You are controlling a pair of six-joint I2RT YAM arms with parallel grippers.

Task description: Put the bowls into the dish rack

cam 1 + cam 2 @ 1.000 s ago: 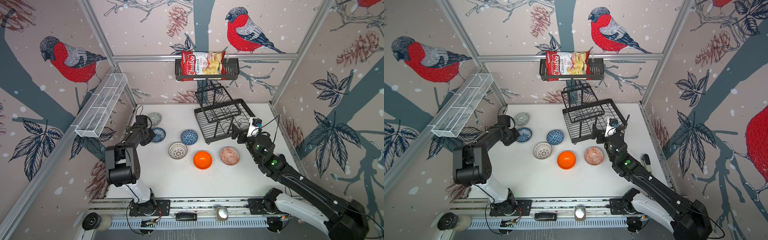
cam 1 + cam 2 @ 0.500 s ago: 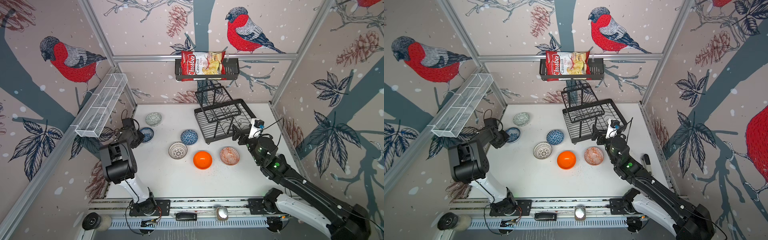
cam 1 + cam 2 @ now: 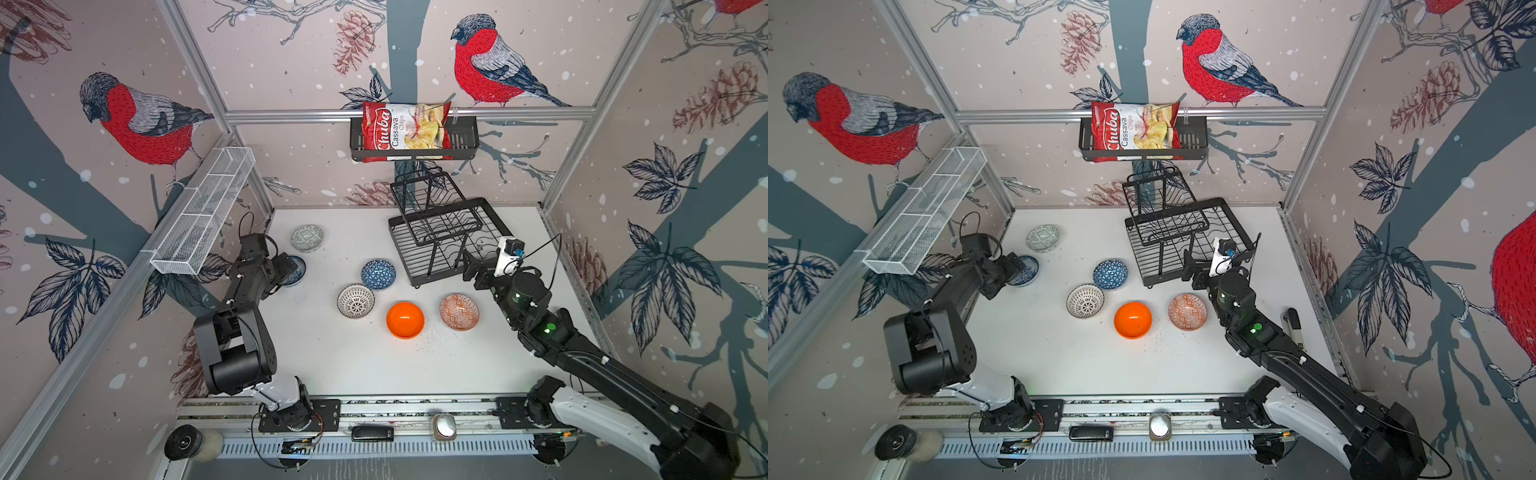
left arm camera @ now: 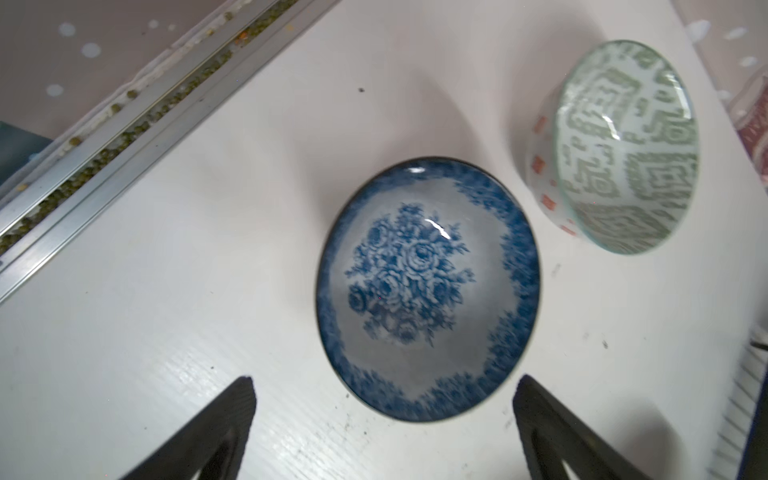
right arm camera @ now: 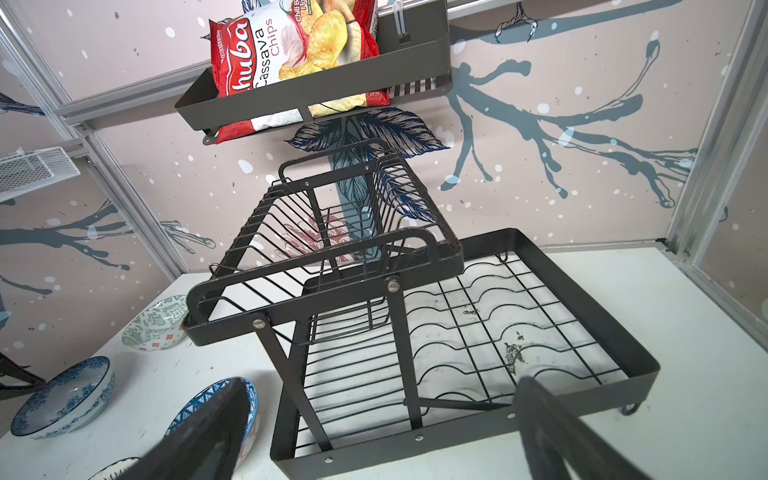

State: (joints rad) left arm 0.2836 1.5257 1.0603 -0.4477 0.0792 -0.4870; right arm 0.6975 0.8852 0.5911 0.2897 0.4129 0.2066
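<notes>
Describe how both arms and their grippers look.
Left arm and right arm are black with white base links. The right arm carries green lights, a white wrist camera and thin black cables. Each gripper's fingers are black, textured and tapered.

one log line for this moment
left gripper: open at blue floral bowl | right gripper: open, empty, facing dish rack | loaded: none

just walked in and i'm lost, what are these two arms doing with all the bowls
The dish rack is empty; all six bowls sit on the table. The left gripper hangs open at the blue floral bowl, not gripping it. The right gripper, open and empty, faces the rack's front. The grey-green bowl, blue geometric bowl, black-lined bowl, orange bowl and red patterned bowl lie untouched.
</notes>
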